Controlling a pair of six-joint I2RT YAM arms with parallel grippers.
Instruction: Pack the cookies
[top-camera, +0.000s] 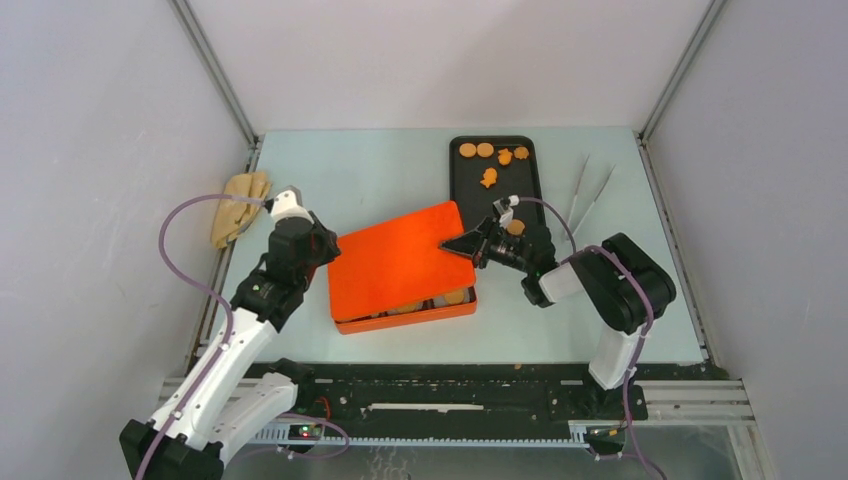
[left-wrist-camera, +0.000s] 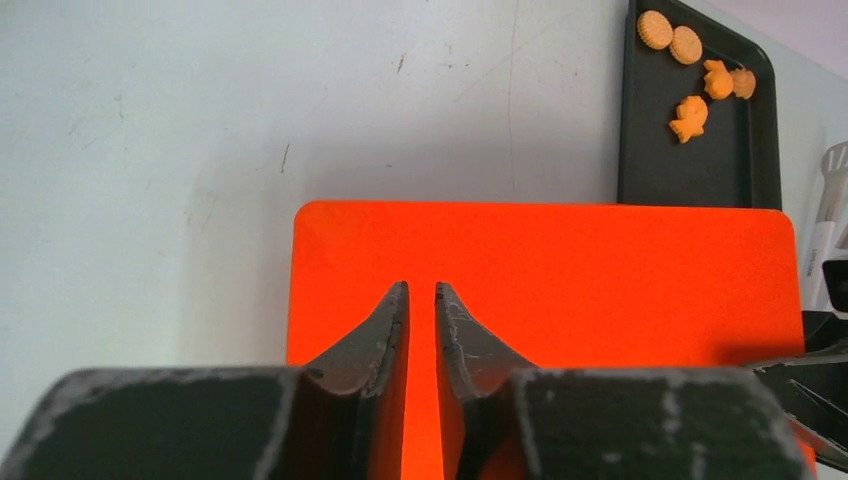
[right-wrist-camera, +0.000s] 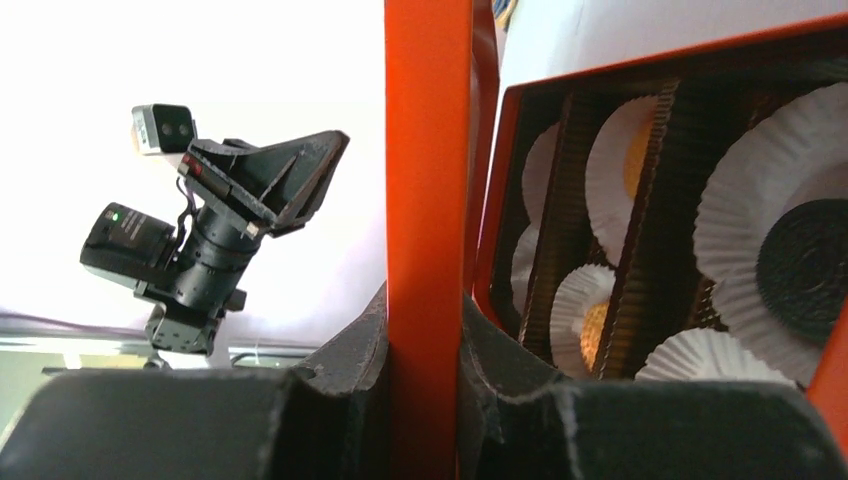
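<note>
From the top camera I see the orange lid (top-camera: 395, 258) lying tilted across the orange box (top-camera: 405, 318), covering most of it. A few cookies (top-camera: 455, 297) show in the strip of box left uncovered at its near right. More cookies, all orange, sit on the black tray (top-camera: 530, 180) just behind the lid, most of them at its far end. My right gripper (top-camera: 462, 244) is at the lid's right edge and my left gripper (top-camera: 325, 245) is beside its left edge. A tan cloth (top-camera: 240, 205) lies by the left wall and a pair of tweezers (top-camera: 590, 190) lies right of the tray. On the left wrist camera, the left gripper (left-wrist-camera: 421, 295) has its fingers only a narrow slit apart, and they have hold of nothing. The lid (left-wrist-camera: 600, 280) shows through the gap beneath them, and the tray (left-wrist-camera: 650, 150) with its cookies (left-wrist-camera: 688, 118) is beyond at the upper right. On the right wrist camera, the right gripper (right-wrist-camera: 425, 310) is clamped on the lid's edge (right-wrist-camera: 428, 150), one finger pressed to each face. Past it the box (right-wrist-camera: 497, 200) is partly uncovered, with white paper liners (right-wrist-camera: 740, 200) in ribbed dark compartments. One liner holds a black cookie (right-wrist-camera: 805, 265) and others hold orange cookies (right-wrist-camera: 595, 335). The left gripper (right-wrist-camera: 300, 170) hangs off to the left, apart from the lid.
</note>
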